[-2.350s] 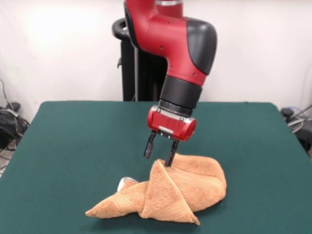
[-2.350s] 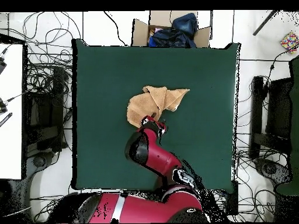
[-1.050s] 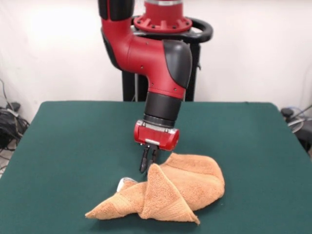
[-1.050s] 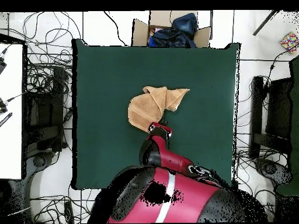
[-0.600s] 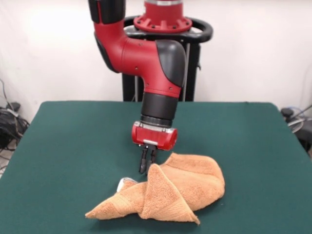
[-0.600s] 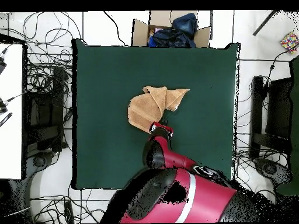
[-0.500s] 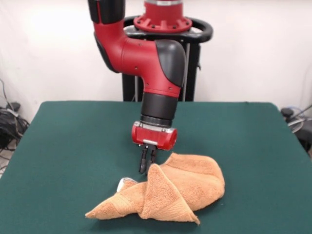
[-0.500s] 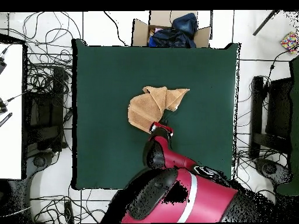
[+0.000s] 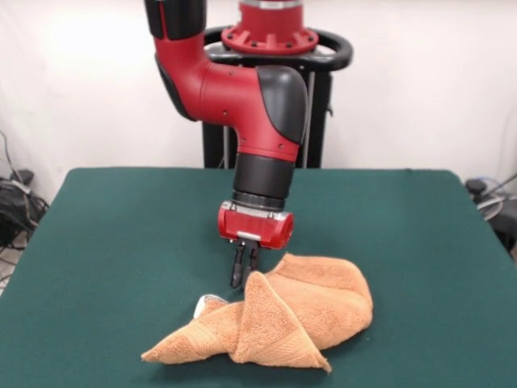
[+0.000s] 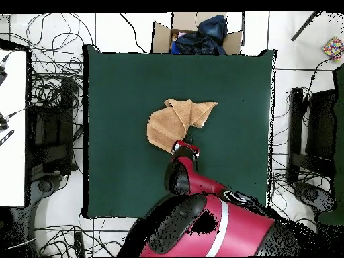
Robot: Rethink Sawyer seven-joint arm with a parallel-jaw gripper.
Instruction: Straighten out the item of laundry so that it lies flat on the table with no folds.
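Note:
The item of laundry [image 9: 300,311], an orange-tan terry towel, lies crumpled and folded on the green table [image 9: 121,230], with one fold standing up in a peak and a small white tag [image 9: 201,301] at its left. My gripper [image 9: 241,280] points down just behind and left of that peak, its fingers pressed together; I see no cloth between them. From above, the item of laundry [image 10: 176,121] sits near the middle of the table [image 10: 121,94] and the gripper [image 10: 185,148] is at its edge nearest the robot's base.
A cardboard box [image 10: 195,37] holding dark cloth stands past the table's far edge in the overhead view. Cables lie on the floor around the table, and a white surface [image 10: 12,127] is at the left.
The gripper stood open over the towel's peak, then shut and shifted left as the arm swung round. Over the last half second nothing has moved.

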